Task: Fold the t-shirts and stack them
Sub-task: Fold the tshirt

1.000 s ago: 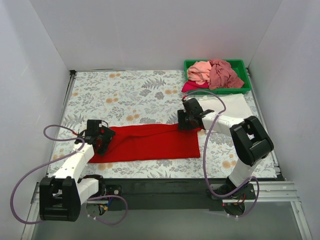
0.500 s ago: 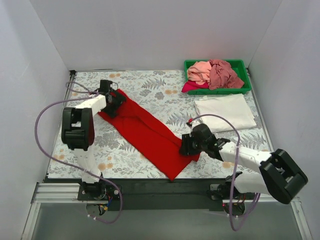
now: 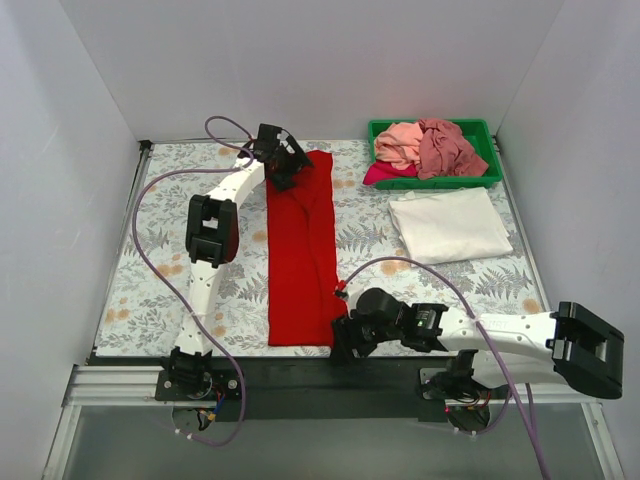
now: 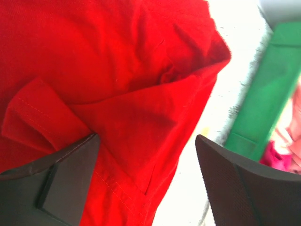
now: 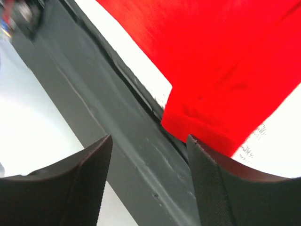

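Seeing left fingers (image 3: 283, 168) and right fingers (image 3: 348, 338) both open, I fear the red shirt (image 3: 300, 260) may slip off, its corner lying at the counter (image 3: 180, 230) edge.

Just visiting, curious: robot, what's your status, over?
Both grippers open: left gripper over far end of red t-shirt, right gripper at its near corner. Shirt lies in a long strip. Nothing in the way.

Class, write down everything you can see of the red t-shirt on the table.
The red t-shirt is bright, plain soft cloth, folded into a long narrow strip lying flat on the floral table, running far to near. A stitched hem and creases show at its far end, under the open left gripper. The open right gripper sits at its near right corner.
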Tool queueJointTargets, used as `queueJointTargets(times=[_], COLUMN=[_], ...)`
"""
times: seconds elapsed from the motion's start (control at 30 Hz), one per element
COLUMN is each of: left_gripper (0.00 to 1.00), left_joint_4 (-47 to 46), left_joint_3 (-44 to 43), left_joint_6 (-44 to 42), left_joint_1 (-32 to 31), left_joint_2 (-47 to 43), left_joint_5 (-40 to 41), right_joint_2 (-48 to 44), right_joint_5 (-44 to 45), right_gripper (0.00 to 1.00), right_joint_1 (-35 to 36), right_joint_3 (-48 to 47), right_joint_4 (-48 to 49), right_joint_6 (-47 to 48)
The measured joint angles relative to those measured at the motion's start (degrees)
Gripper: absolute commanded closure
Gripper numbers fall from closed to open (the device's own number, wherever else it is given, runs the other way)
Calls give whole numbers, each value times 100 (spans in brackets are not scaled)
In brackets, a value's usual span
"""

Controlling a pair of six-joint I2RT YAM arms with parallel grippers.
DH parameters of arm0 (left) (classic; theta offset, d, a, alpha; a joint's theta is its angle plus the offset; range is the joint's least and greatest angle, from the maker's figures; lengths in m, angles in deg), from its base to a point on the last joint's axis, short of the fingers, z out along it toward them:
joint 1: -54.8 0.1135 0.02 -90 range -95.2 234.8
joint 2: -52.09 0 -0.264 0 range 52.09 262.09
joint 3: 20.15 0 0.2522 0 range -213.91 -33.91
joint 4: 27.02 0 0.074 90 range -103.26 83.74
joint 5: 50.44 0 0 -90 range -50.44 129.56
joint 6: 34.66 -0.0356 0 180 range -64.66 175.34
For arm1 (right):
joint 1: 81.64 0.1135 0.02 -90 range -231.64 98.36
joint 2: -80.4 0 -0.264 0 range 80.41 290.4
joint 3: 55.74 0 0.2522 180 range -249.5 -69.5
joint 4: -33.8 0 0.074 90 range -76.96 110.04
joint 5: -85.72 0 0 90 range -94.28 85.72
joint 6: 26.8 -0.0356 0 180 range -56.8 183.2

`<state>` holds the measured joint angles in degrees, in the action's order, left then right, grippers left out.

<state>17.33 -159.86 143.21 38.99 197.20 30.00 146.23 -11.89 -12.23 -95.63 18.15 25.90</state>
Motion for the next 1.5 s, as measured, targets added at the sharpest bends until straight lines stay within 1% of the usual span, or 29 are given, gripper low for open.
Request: queueJointTargets(times=[0.03,0.13,0.27,0.33,0.43,0.5,0.6,0.67,0.73,0.8,0.87,0.93,1.0,1.07,1.1,1.13,1.2,1.3,1.37,1.4,1.5], left_gripper=[9,7,7,6,6,6,5,5,5,5,5,5,5,4,4,4,4,4,4,4,4], left_joint_4=[-63,-251,-236,-195,107,282,323,267,2,-289,-356,-485,-402,-345,-295,-243,-238,-439,-769,-905,-1091], left_joint_3=[-96,-188,-219,-225,-201,129,1276,2304,3620,4933,6111,7200,7921,8470,8647,8789,8898,9095,9398,9582,10006], left_joint_6=[-13,17,9,-52,-216,-332,-450,-442,-348,-190,55,275,426,570,616,667,710,796,890,949,1056], left_joint_1=[-31,-68,-81,-87,-109,-120,-120,-120,-129,-168,-295,-468,-612,-758,-833,-940,-1110,-1349,-1484,-1541,-1740], left_joint_2=[72,146,138,103,-144,-675,-2111,-3366,-4854,-6225,-7294,-8050,-8308,-8376,-8421,-8511,-8725,-9125,-9274,-9285,-9071], left_joint_5=[-70,-238,-199,-111,195,387,682,907,1126,1285,1364,1285,1080,802,699,605,505,291,101,-4,-227], right_joint_2=[-55,-258,-387,-382,-275,-37,562,1163,1827,2664,3473,4288,5027,5604,5849,6094,6492,6876,7025,7058,7064], right_joint_5=[76,323,673,782,793,789,793,789,822,885,1032,1196,1353,1475,1510,1493,1366,1213,1200,1198,1198], right_gripper=[26,26,24,24,24,24,24,25,26,30,33,34,37,41,42,46,48,50,50,51,57], right_joint_1=[0,-22,-201,-402,-892,-1255,-1729,-1991,-2144,-2280,-2352,-2422,-2481,-2544,-2581,-2632,-2726,-2826,-2894,-2920,-2968], right_joint_3=[-79,-323,-769,-979,-1307,-1626,-2337,-3038,-3794,-4715,-5606,-6461,-7222,-7715,-7943,-8164,-8537,-8950,-9169,-9237,-9315], right_joint_4=[-50,-170,-417,-549,-715,-839,-1001,-1108,-1222,-1281,-1523,-1738,-1945,-2144,-2277,-2376,-2509,-2599,-2638,-2638,-2645], right_joint_6=[24,120,264,334,492,656,1003,1314,1641,2037,2354,2612,2806,2933,2983,3005,3008,3010,3018,3021,3023])
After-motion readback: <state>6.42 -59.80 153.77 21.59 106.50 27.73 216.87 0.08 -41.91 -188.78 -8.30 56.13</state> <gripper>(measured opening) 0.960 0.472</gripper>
